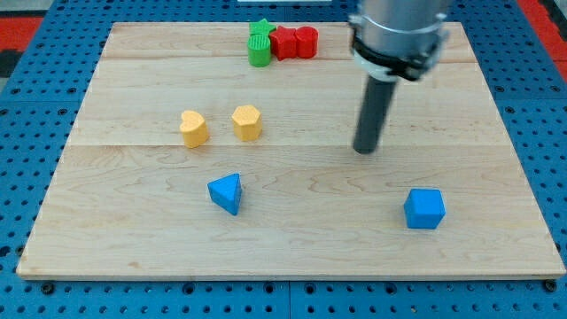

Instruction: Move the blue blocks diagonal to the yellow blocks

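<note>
Nearby, my tip (364, 149) on pale wood grain, above-left of faceted blue cube (424, 209); no pincer visible.

Nothing here can be read: no text, label, brand, number or sign shows on the worktop (292, 248), the blocks or the arm.

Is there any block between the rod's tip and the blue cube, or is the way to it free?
Nothing visible stands between them. My tip sits above and slightly to the view's left of the blue cube, with only bare wooden board between. The blue triangular block, the yellow blocks and the red and green blocks lie elsewhere.
</note>
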